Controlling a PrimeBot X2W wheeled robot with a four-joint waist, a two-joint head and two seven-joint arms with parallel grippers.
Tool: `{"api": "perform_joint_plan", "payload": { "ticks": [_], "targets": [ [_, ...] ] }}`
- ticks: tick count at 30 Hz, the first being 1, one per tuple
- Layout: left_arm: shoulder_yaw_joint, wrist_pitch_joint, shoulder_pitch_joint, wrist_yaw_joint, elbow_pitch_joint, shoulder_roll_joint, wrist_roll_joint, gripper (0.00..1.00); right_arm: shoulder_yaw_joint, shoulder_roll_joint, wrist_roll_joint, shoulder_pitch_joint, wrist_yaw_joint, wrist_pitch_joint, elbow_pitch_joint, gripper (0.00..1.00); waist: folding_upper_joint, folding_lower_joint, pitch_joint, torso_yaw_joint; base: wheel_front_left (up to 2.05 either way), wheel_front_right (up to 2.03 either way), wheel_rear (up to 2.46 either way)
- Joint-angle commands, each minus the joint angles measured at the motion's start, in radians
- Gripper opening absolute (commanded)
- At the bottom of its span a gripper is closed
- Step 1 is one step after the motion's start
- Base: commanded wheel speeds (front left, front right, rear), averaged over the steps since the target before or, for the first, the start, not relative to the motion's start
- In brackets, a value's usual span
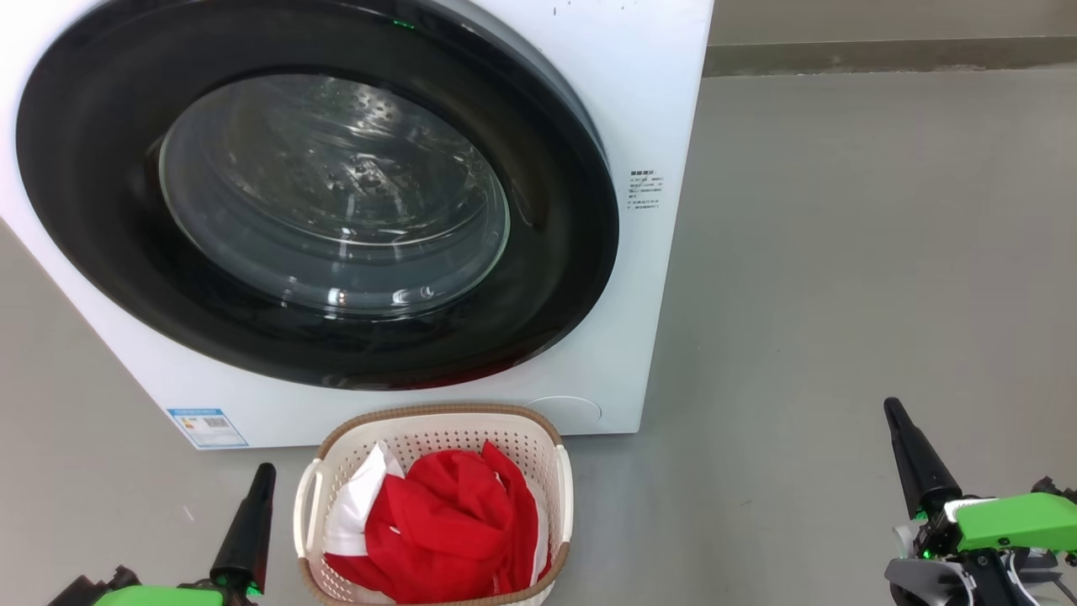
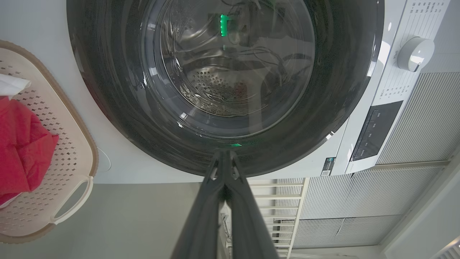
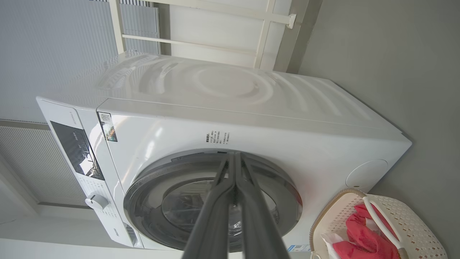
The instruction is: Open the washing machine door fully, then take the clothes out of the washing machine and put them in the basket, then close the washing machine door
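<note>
I see the basket (image 1: 446, 438) on the grey floor (image 1: 841, 295), just in front of the washing machine (image 1: 648, 101) and below the lower edge of its door. It is cream, perforated, with a brown rim. Inside it lie the clothes (image 1: 446, 522), a crumpled heap of bright red fabric, with a white cloth piece (image 1: 358, 497) tucked against the left side.

The washing machine door (image 1: 336, 202) sits shut against the white front. Through its clear glass I can make out the perforated steel drum. A small blue label (image 1: 206, 427) sits at the machine's lower left corner.

To the right of the machine and basket there is a wide stretch of bare floor. On the left, the room between the basket's handle and my left gripper (image 1: 264, 475) is narrow.

That left gripper points up and slightly right, just beside the basket, its two dark fingers pressed together on nothing. My right gripper (image 1: 894, 414) is well apart from the basket on the right over the open floor. It leans up and to the left, its fingers likewise pressed together and holding nothing.
</note>
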Motion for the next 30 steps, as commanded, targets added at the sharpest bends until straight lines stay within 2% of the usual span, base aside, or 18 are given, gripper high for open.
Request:
{"api": "perform_joint_plan", "payload": {
  "ticks": [1,30],
  "targets": [
    [0.032,0.008,-0.042,-0.007,-0.020,0.009,-0.013,0.00,0.018,-0.013,0.014,-0.052,-0.001,0.006,-0.031,0.00,-0.0001,0.0000,0.000,0.000,0.00,0.00,0.00],
    [0.032,0.008,-0.042,-0.007,-0.020,0.009,-0.013,0.00,0.011,-0.008,0.008,-0.052,-0.001,0.011,-0.030,0.00,-0.0001,0.0000,0.000,0.000,0.00,0.00,0.00]
  ]
}}
